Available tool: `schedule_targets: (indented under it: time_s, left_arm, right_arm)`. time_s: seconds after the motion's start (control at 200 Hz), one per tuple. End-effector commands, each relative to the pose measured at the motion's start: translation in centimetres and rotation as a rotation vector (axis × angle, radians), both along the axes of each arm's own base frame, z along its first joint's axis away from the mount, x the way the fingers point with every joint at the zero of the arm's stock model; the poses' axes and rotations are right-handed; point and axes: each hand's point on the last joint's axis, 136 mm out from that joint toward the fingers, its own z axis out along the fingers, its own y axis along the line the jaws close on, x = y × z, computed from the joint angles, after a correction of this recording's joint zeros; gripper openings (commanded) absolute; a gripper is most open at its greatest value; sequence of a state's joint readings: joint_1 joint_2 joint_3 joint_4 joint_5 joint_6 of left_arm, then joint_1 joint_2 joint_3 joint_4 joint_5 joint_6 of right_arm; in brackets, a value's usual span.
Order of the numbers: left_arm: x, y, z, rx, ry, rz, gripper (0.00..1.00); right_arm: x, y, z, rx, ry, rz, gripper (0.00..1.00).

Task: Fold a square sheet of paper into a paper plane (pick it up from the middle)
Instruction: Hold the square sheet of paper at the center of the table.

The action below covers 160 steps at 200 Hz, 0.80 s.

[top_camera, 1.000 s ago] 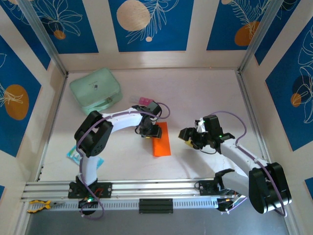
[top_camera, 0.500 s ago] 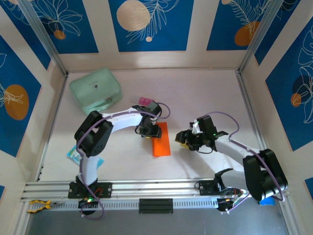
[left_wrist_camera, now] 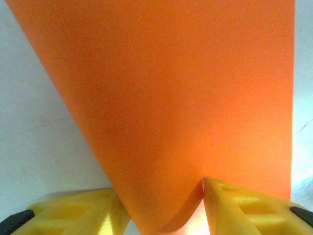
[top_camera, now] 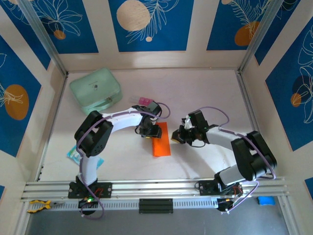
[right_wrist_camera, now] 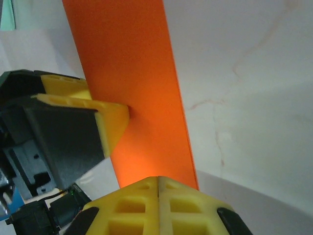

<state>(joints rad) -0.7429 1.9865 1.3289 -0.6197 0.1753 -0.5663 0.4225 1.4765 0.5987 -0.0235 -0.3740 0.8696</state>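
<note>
The square sheet of paper [top_camera: 161,141], bright orange, lies on the white table folded into a narrow upright strip. My left gripper [top_camera: 149,131] is at the strip's upper left, open. In the left wrist view the paper [left_wrist_camera: 161,88] runs between the two spread yellow fingertips [left_wrist_camera: 230,200] of the gripper [left_wrist_camera: 161,196]. My right gripper [top_camera: 177,138] is shut, its tips at the strip's right edge. In the right wrist view its closed tips [right_wrist_camera: 158,179] meet the paper [right_wrist_camera: 137,73] edge, and the left gripper's finger [right_wrist_camera: 110,117] touches the opposite edge.
A mint-green case [top_camera: 96,90] sits at the back left, with a small pink block [top_camera: 145,101] just behind the left gripper. A teal packet [top_camera: 74,154] lies by the left arm's base. An aluminium rail [top_camera: 156,188] runs along the near edge.
My right gripper has moved left up to the paper's right edge and its jaws have gone from open to shut. The left gripper and the paper have stayed put.
</note>
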Motion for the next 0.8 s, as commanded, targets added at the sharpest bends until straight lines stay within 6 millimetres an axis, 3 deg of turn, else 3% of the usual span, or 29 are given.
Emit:
schedule_targets:
  time_s: [0.0,0.505,0.795]
  left_arm:
    - [-0.4,4.1,-4.8,0.188,0.029,0.013,0.51]
    - [-0.4,4.1,-4.9,0.186,0.031,0.014,0.51]
    - [-0.4,4.0,-5.0,0.179,0.033,0.016,0.51]
  right_arm:
    - [1.0,1.6,0.4,0.015,-0.015,0.032,0.00]
    - [2.0,4.7,-2.1,-0.037,0.039,0.096,0.00]
    - [0.6,3.0,-5.8,-0.163,0.131,0.099,0.00]
